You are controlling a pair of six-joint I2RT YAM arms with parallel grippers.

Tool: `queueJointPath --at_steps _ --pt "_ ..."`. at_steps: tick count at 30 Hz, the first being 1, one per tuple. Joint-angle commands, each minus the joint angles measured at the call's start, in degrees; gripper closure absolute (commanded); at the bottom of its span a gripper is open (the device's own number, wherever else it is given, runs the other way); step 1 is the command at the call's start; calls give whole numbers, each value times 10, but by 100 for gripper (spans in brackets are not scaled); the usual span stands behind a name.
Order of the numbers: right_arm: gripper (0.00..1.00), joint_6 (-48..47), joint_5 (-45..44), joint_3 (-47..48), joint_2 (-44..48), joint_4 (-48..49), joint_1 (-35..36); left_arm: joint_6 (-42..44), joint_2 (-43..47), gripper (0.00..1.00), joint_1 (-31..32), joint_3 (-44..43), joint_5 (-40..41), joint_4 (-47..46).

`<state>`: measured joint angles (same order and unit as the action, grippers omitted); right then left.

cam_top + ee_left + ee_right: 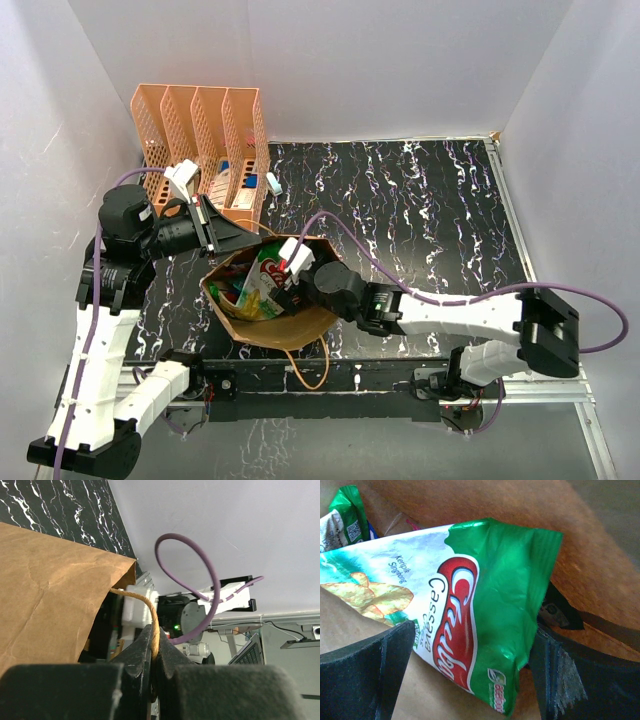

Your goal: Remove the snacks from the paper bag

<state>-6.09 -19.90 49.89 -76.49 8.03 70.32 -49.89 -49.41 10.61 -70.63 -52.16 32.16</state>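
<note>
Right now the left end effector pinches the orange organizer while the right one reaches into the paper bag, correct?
No. The left wrist view shows the left end effector shut on the handle of the paper bag instead. The rest holds.

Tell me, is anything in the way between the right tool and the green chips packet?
Nothing visible is. The right tool has its open fingers on either side of the green packet, inside the paper bag.

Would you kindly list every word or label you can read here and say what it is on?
"Cassava": large green and white shiny snack packet.
"Keripik Singkong": same packet, small print.
White script on its red logo: too stylised to read.
Small green packet: QR code, print too blurred.
</note>
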Motion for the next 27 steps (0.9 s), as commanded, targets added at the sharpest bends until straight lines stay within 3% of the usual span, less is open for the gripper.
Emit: queueJointPath --at_steps 1,5,10,19,23,27 --pt "5 -11 18 21 -44 112 -5 21 5 100 0 -26 -27 9" --pt "8 -30 67 33 -78 185 -5 33 2 100 0 -33 -17 20" --pt "27 -24 200 4 -49 229 -5 48 7 100 0 -38 -1 39" --pt "52 16 348 -60 44 153 -5 52 12 100 0 -29 28 36" --pt "52 -5 327 -76 69 117 -5 52 14 100 0 -28 34 38" --pt "50 -85 318 -67 67 74 -7 47 19 100 0 -23 41 40"
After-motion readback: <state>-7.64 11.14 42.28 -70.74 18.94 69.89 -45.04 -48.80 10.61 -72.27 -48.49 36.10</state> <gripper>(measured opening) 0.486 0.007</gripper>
